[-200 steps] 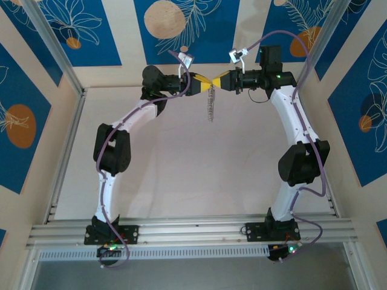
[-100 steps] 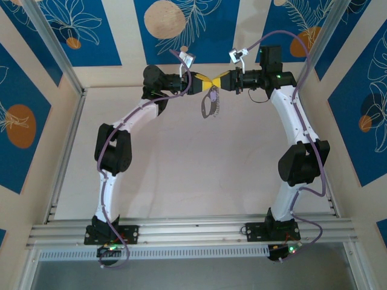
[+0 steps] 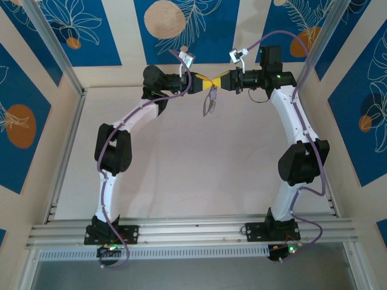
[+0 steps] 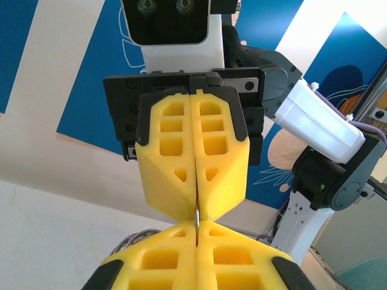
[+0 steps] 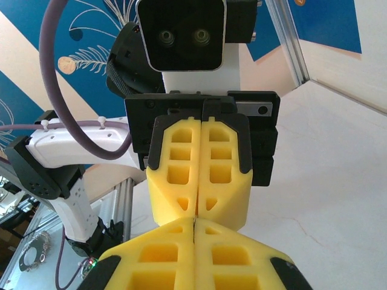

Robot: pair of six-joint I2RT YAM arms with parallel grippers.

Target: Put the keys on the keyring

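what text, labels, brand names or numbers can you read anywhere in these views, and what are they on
No readable text, number, logo or sign in any view.
Wall panels: white leaf outlines and orange circles only, no lettering.
Yellow gripper fingers: plain, no markings.
Keyring with its keys: too small to tell whether anything is stamped on them.

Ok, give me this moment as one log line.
left jaws: shut | right jaws: shut | tips: meeting nose to nose | keyring: hanging under the meeting point | which jaws hold it: unclear
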